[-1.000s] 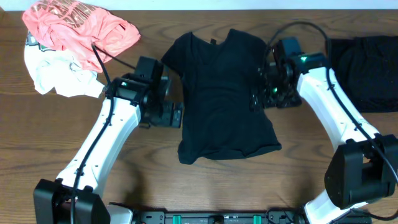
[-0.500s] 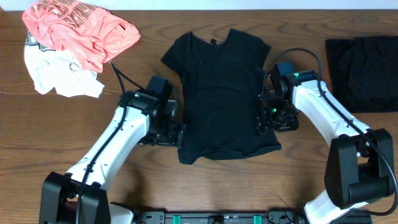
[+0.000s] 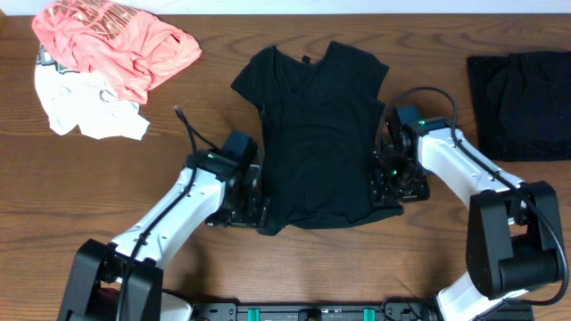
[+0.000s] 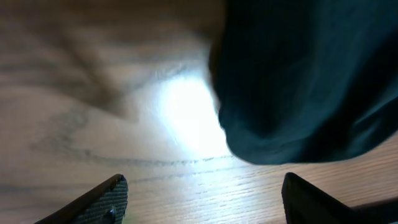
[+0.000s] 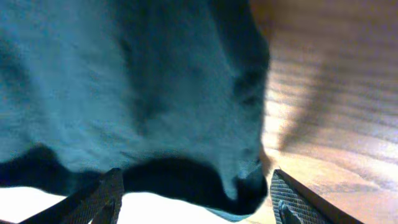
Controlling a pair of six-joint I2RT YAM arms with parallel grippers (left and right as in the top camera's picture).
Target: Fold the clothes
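A plain black shirt (image 3: 317, 134) of the clothes lies spread flat mid-table, neck to the far side. My left gripper (image 3: 261, 212) sits at its near left corner. In the left wrist view this gripper (image 4: 205, 202) is open over bare wood, with the shirt's rounded corner (image 4: 292, 81) just ahead of the fingers (image 4: 115, 194). My right gripper (image 3: 386, 189) is at the shirt's near right corner. The right wrist view shows that gripper (image 5: 196, 199) open too, the dark hem (image 5: 186, 180) sagging between its fingertips (image 5: 292, 198) without being pinched.
A coral-pink printed shirt (image 3: 116, 40) and a white garment (image 3: 85, 107) are heaped at the far left. A folded black garment (image 3: 522, 94) lies at the far right. The table's wood (image 3: 107, 192) runs to a black rail (image 3: 312, 312) at the near edge.
Both arms have slid along the shirt's sides toward me, from about sleeve level down to its near corners. Both pairs of fingers have narrowed somewhat.
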